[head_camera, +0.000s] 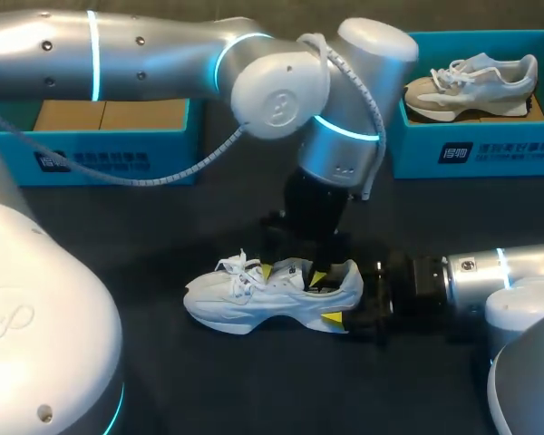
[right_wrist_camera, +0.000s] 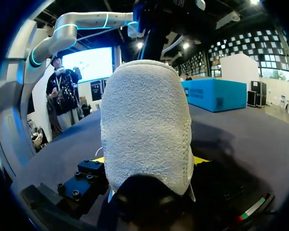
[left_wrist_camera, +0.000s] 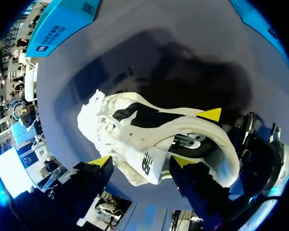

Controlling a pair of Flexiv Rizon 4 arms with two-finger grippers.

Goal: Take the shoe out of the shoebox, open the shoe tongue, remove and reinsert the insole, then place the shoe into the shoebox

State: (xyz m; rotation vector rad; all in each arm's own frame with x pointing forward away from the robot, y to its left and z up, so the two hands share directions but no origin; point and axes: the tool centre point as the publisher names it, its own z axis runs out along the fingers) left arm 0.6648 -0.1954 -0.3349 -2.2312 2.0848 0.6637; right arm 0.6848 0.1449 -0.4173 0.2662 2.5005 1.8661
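A white shoe (head_camera: 245, 299) lies on its sole on the black table, toe toward the left. My left gripper (head_camera: 291, 275) comes straight down over the shoe's opening. In the left wrist view its fingers stand apart, open, with the shoe's tongue (left_wrist_camera: 147, 163) between them. My right gripper (head_camera: 349, 297) comes in low from the right and is shut on the shoe's heel (right_wrist_camera: 144, 120), one yellow tip on each side. One of those right fingertips (left_wrist_camera: 211, 114) shows against the shoe's far side in the left wrist view.
A blue shoebox (head_camera: 100, 149) with a brown cardboard floor stands at the back left. Another blue shoebox (head_camera: 476, 149) at the back right holds a grey and beige shoe (head_camera: 471, 86). Dark table surface lies in front of the white shoe.
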